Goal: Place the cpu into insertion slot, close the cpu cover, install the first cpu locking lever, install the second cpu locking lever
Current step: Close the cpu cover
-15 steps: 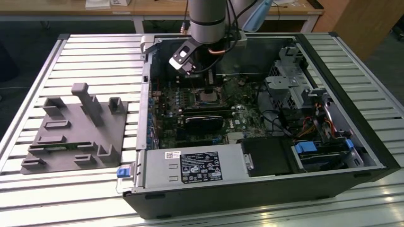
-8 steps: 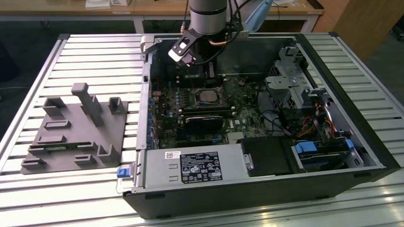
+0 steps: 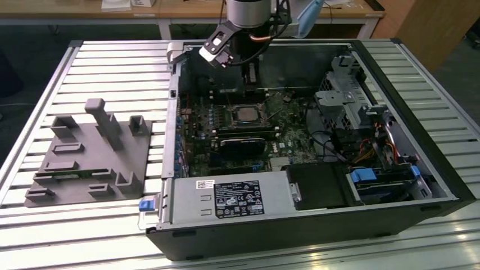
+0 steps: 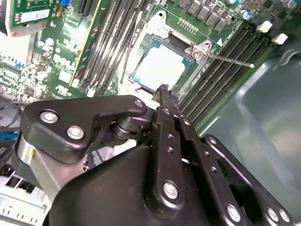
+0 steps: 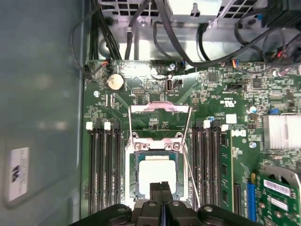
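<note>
Black gripper (image 4: 163, 89) linkage looms closest in the second wrist view. Its two fingers are pressed together with nothing between them, and the tips are poised at one edge of the cpu (image 4: 162, 66). Whether they touch it, I cannot tell from my remote station.

I see the cpu lying flat in the insertion slot (image 5: 133, 169), silvery top up, with long memory slots (image 5: 104, 169) on both sides. In the first wrist view the cpu cover (image 5: 160, 109) is swung open, off the socket on the side toward a coin battery (image 5: 114, 81). A thin locking lever (image 4: 230, 60) juts free, slanting out over the memory slots.

In the exterior view the arm (image 3: 248, 14) reaches down into an open computer case (image 3: 420, 101) resting on a slatted table (image 3: 112, 73). A grey fixture (image 3: 90, 152) sits beside the case on the exterior view's left.
</note>
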### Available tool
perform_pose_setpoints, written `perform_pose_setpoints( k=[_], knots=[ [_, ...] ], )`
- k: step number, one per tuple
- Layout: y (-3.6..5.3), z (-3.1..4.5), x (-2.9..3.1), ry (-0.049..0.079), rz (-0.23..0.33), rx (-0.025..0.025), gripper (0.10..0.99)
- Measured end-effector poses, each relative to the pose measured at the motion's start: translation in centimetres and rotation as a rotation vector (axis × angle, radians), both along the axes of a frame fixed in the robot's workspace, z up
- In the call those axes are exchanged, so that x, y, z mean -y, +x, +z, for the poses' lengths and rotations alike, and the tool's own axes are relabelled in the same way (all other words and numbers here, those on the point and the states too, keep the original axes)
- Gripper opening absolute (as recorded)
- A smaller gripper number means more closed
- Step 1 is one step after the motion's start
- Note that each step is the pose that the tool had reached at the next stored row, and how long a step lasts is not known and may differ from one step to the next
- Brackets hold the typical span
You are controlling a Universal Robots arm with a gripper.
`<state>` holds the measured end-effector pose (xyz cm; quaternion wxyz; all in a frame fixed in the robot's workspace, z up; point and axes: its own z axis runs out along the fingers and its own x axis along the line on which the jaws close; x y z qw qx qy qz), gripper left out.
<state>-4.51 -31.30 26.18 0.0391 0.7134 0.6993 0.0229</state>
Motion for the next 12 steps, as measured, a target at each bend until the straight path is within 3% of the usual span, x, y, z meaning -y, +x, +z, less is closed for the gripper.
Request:
perform_pose_setpoints(
  k=[8,12],
  knots=[
    [0.11,0.29,-0.01,0.0,0.0,0.0008,0.106],
    [1.15,0.29,-0.02,0.0,0.0,0.0008,0.106]
  ],
)
